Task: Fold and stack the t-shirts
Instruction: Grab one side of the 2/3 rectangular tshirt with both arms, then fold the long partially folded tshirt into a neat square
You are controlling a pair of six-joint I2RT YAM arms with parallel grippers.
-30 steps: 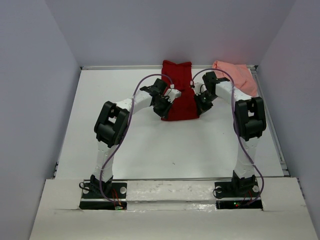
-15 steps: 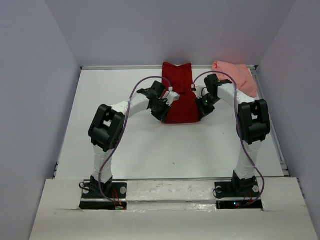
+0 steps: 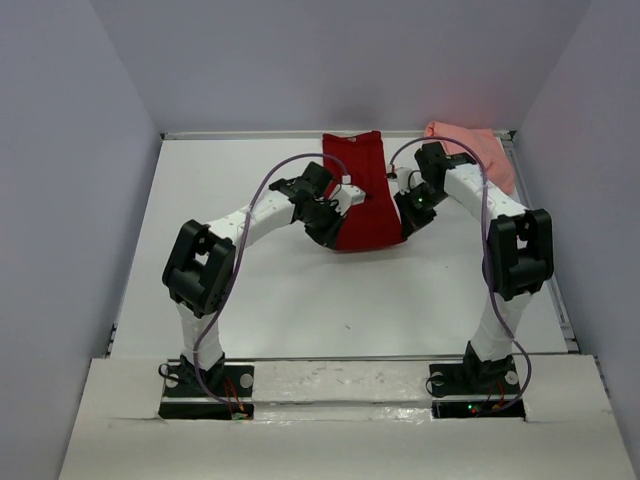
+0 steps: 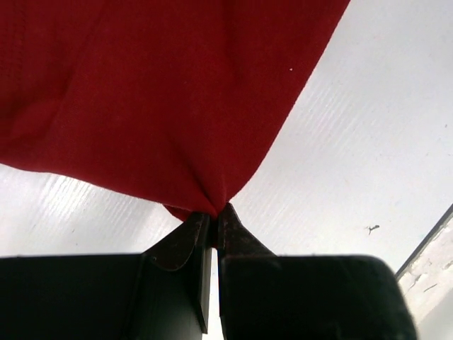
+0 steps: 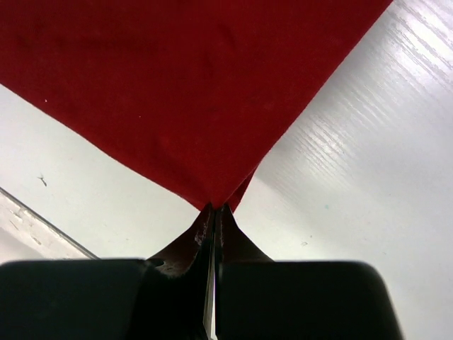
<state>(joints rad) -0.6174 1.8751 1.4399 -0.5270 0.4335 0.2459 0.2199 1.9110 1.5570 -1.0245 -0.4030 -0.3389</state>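
Your left gripper [image 4: 211,212]: jaws pinched shut on a corner of the dark red cloth t-shirt [image 4: 156,92].
Your right gripper [image 5: 214,210]: jaws clamp its other corner.

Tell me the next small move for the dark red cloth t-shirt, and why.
Probably draw the dark red cloth t-shirt a little toward the near side of the white table, both corners together. Both arms' jaws are shut on its near corners, and its far end lies at the back edge, leaving little room to fold.
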